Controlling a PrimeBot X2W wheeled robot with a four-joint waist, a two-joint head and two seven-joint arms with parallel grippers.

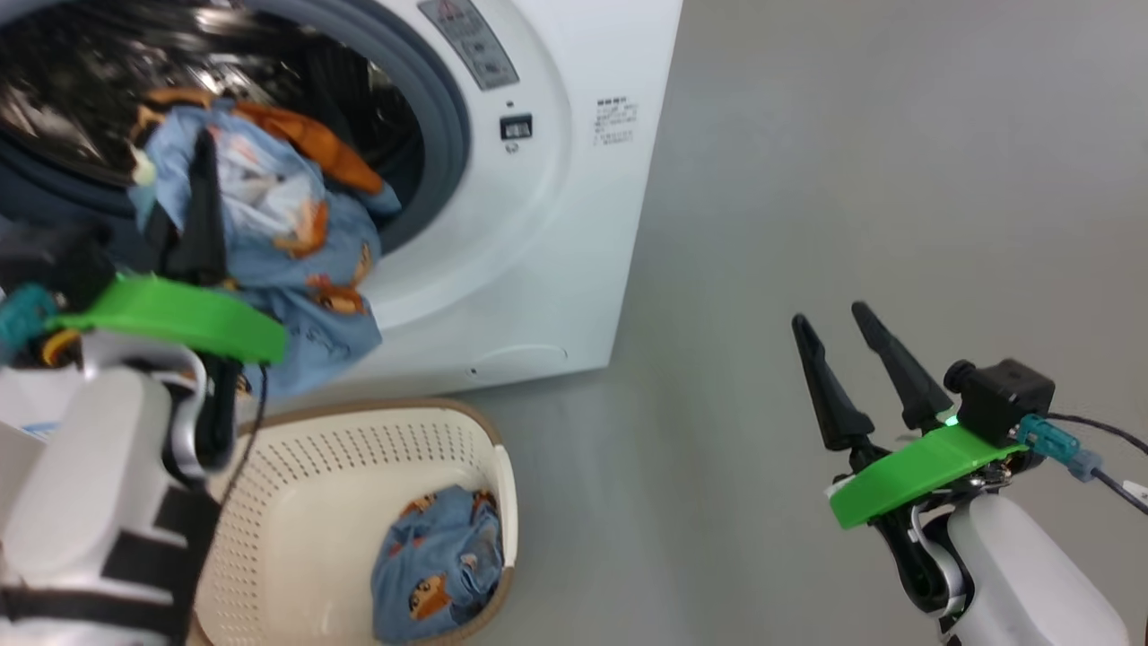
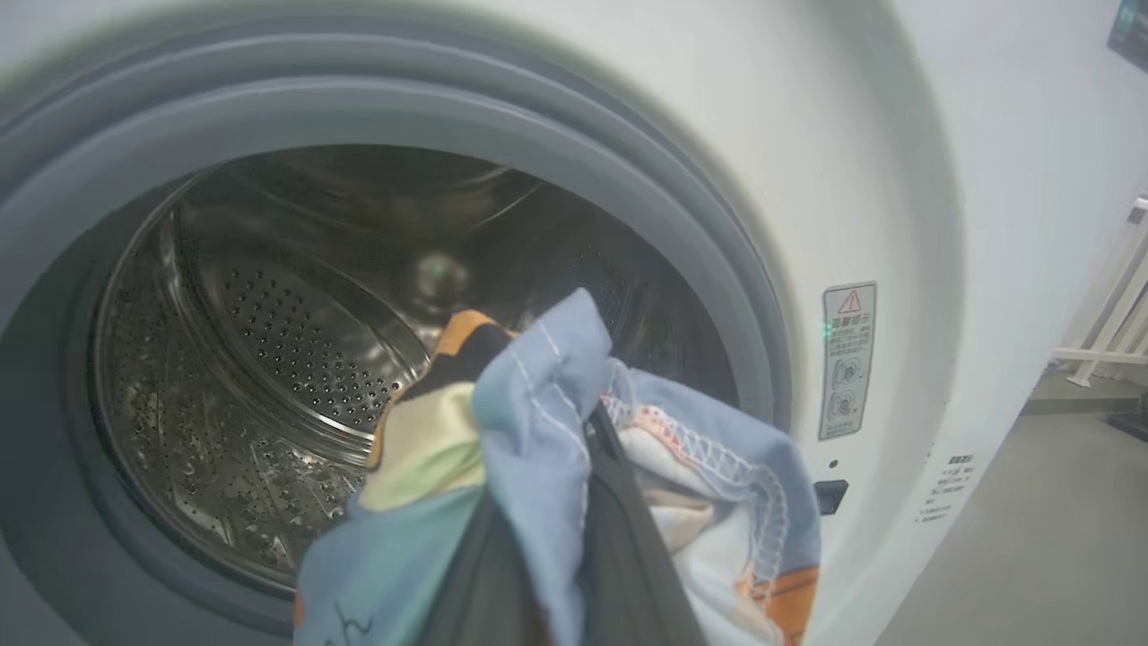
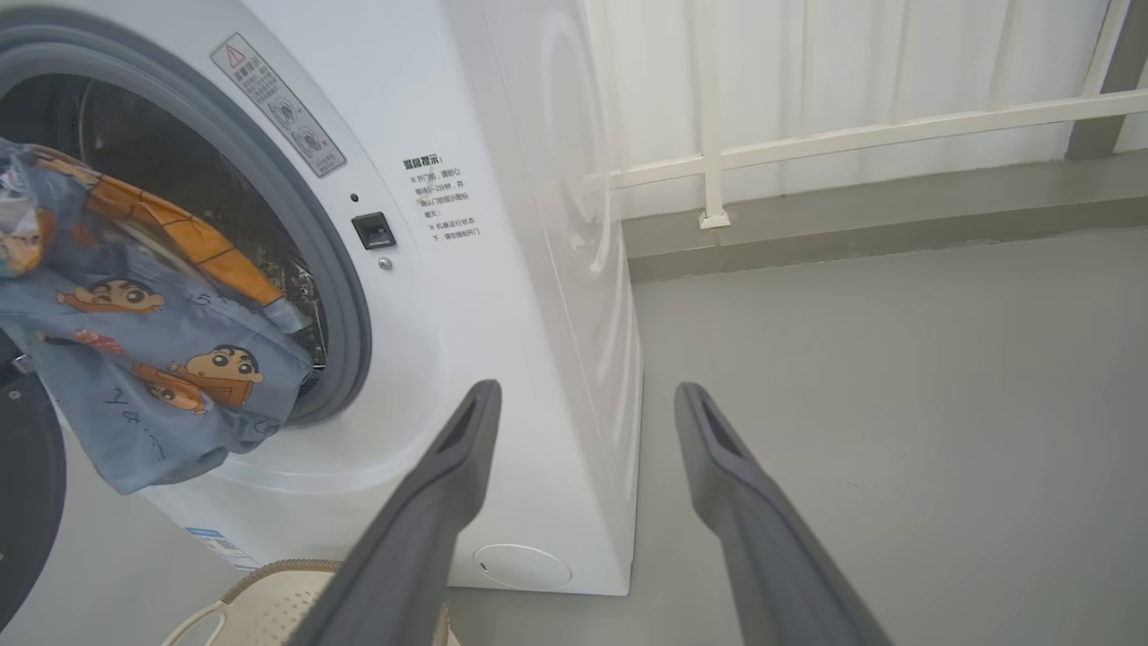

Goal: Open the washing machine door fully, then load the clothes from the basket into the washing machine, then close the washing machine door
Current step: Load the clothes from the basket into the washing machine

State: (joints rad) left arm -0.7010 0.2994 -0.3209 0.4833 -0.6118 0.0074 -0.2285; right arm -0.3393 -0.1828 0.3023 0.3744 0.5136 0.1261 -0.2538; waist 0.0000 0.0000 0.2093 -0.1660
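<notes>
Clothes point(image 1: 296, 224), two: our raised left gripper point(image 1: 204, 152) pinches one at the washing machine point(image 1: 538, 224); right gripper point(image 1: 830, 316) gapes, empty.

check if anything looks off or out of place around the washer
Nothing spilled or damaged. The blue cartoon-print garment pinched in the left hand hangs at the drum opening, its lower part drooping outside over the grey gasket, above the basket.

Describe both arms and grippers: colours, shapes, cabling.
Left gripper and right gripper match: two long tapered dark jaws on a bright green plate, white forearm behind. Right wrist carries a black camera with a teal-plugged dark cable. Left forearm has black straps.
</notes>
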